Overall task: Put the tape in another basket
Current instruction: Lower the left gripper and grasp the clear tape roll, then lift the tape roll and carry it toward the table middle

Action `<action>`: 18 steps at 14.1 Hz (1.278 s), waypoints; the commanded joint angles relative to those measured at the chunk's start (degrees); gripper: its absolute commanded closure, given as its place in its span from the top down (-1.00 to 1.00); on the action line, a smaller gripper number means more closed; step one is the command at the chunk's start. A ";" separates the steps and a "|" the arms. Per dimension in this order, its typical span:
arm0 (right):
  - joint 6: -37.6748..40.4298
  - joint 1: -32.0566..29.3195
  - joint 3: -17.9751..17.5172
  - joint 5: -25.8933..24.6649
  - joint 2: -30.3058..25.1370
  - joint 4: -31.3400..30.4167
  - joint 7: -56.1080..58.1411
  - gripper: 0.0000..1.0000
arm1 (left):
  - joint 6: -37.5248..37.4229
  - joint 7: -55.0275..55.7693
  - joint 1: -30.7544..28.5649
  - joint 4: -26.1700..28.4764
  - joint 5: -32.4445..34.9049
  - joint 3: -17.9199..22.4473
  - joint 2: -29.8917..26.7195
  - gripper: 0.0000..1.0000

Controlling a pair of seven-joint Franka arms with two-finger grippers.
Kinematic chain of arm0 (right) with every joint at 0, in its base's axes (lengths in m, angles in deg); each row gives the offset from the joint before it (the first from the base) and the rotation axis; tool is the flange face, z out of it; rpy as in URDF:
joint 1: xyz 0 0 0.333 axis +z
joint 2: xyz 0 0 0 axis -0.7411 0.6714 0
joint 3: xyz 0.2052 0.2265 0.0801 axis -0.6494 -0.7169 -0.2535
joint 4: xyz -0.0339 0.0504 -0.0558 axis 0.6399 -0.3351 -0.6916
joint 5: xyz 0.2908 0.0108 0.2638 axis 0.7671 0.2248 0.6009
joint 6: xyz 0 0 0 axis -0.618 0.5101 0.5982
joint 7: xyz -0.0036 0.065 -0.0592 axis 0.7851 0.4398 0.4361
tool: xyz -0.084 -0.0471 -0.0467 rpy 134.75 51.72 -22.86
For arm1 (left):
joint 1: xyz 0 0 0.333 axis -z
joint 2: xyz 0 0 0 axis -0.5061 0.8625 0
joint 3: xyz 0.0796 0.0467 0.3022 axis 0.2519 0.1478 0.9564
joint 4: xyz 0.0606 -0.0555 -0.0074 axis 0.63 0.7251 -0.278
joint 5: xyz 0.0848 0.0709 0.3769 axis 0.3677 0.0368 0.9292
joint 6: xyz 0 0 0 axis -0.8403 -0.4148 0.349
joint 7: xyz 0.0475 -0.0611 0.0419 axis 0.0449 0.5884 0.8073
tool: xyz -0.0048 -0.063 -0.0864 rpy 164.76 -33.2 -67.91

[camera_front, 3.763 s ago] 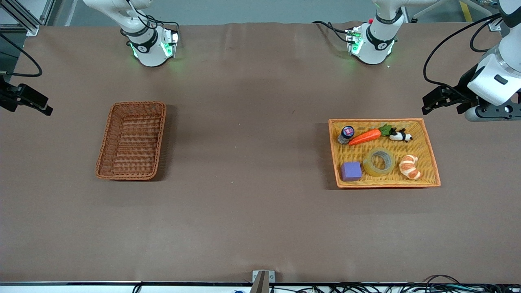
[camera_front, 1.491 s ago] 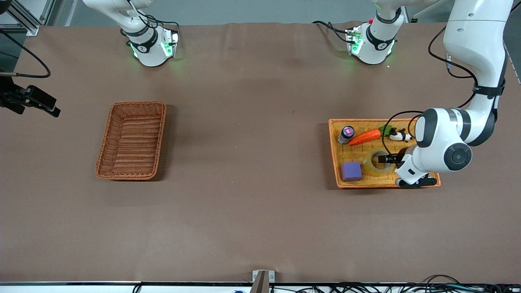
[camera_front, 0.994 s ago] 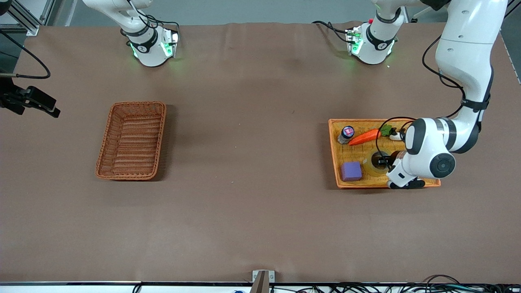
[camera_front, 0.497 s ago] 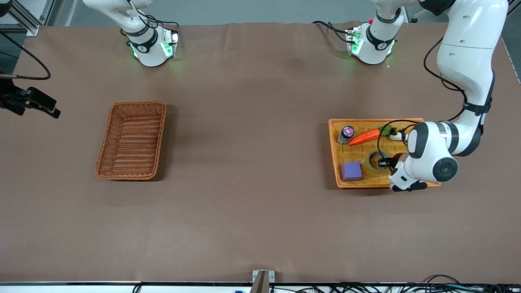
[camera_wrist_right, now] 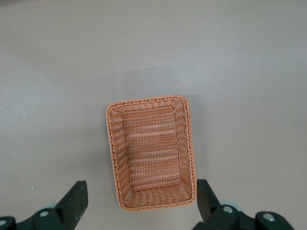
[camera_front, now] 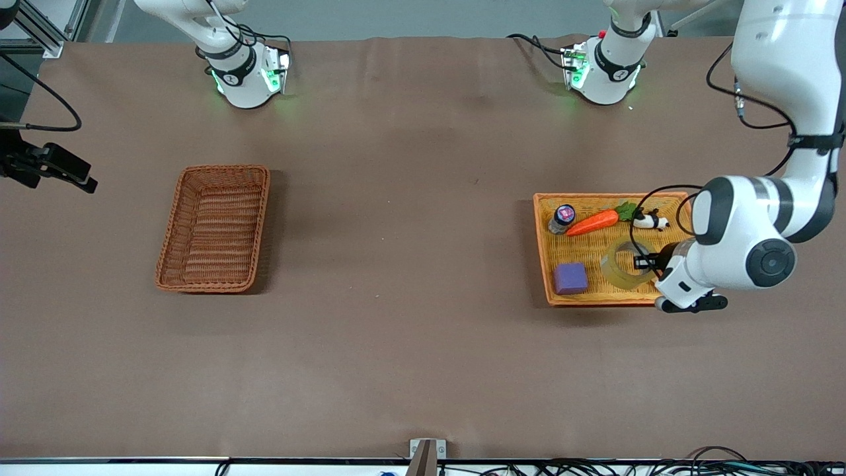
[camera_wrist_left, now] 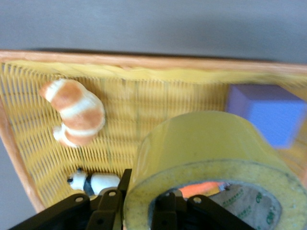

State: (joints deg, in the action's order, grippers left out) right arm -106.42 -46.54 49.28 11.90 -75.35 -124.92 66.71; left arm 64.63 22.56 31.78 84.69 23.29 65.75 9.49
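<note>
One finger of the left hand (camera_wrist_left: 139,211) sits inside the tape (camera_wrist_left: 211,158), one outside, pinching its wall over the tray (camera_front: 667,198); that thin grip could slip on the way to the basket (camera_front: 215,228); the right hand (camera_wrist_right: 139,211) waits spread wide above it.

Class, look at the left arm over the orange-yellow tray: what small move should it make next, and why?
Probably lift a little higher. The left hand is shut on the wall of the translucent yellowish tape roll, one finger inside its grey core, and the roll is tilted up over the shallow orange-yellow woven tray, close to the purple block and croissant. Clearing them comes first.
</note>
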 commanded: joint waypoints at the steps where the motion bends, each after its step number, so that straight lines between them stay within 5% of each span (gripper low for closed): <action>1: -0.15 -0.23 0.05 0.70 0.13 -0.12 -0.70 1.00 | -4.60 3.83 8.34 -5.33 1.25 -2.30 1.82 -0.88; 6: -0.23 -0.41 0.05 0.70 0.30 -0.03 -0.70 1.00 | -3.56 18.69 24.70 -19.20 -2.51 -3.18 13.67 -0.88; 10: 0.03 -0.06 0.05 0.70 0.30 -0.12 -0.70 1.00 | 10.23 22.74 34.38 -24.06 -3.67 -3.00 21.06 -0.83; 13: -0.41 -0.15 0.05 0.70 0.48 -0.12 -0.70 1.00 | 13.92 23.98 36.50 -29.50 -9.18 -3.62 26.51 -0.81; 18: -3.22 1.25 -0.04 0.70 1.27 -1.96 -0.79 1.00 | 18.34 25.30 39.66 -29.69 -13.17 -3.18 30.74 -0.51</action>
State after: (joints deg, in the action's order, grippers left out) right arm -108.34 -46.30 49.21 11.93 -74.15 -125.68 66.71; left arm 82.60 46.75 70.00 57.53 11.26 62.35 38.19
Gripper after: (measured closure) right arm 0.000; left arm 0.784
